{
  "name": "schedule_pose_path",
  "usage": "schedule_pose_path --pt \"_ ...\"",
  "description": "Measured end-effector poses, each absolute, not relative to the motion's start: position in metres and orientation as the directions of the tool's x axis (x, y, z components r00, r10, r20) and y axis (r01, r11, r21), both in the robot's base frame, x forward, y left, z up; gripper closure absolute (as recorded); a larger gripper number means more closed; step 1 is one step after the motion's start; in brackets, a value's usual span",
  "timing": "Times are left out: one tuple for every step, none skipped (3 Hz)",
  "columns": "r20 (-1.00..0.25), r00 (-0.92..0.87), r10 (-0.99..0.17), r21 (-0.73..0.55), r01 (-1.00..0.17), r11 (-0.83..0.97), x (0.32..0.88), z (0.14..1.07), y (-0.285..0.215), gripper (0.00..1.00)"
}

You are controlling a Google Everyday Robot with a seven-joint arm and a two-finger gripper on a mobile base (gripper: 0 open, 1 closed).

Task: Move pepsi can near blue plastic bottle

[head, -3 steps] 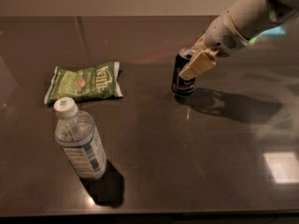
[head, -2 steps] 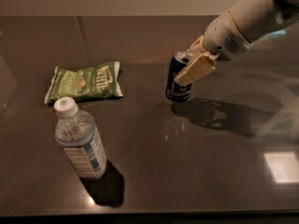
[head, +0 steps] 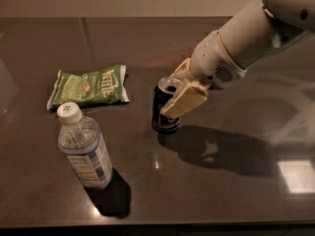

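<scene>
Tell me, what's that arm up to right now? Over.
Gripper: fingers shut on the can, can upright. Bottle stands apart, left of it in view. Chip bag lies behind, not between them.

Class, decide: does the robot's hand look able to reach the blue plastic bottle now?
Probably not to grasp: the hand grips the pepsi can, though nothing stands between it and the blue plastic bottle.

Tool (head: 176, 96) around pepsi can (head: 161, 115), right of bottle (head: 86, 152); chip bag (head: 88, 86) behind bottle.
</scene>
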State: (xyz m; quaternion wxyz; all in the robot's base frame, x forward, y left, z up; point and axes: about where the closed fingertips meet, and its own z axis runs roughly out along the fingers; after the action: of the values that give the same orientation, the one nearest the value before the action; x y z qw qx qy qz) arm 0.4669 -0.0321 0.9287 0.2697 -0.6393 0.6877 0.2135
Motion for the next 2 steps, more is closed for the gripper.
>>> schedule_pose_path --pt "-0.646 0.007 -0.763 -0.048 -0.998 0.031 0.446 0.923 -0.004 1.0" --pt "-0.652 0.033 -0.757 -0.043 -0.999 -0.006 0.434 0.918 0.016 1.0"
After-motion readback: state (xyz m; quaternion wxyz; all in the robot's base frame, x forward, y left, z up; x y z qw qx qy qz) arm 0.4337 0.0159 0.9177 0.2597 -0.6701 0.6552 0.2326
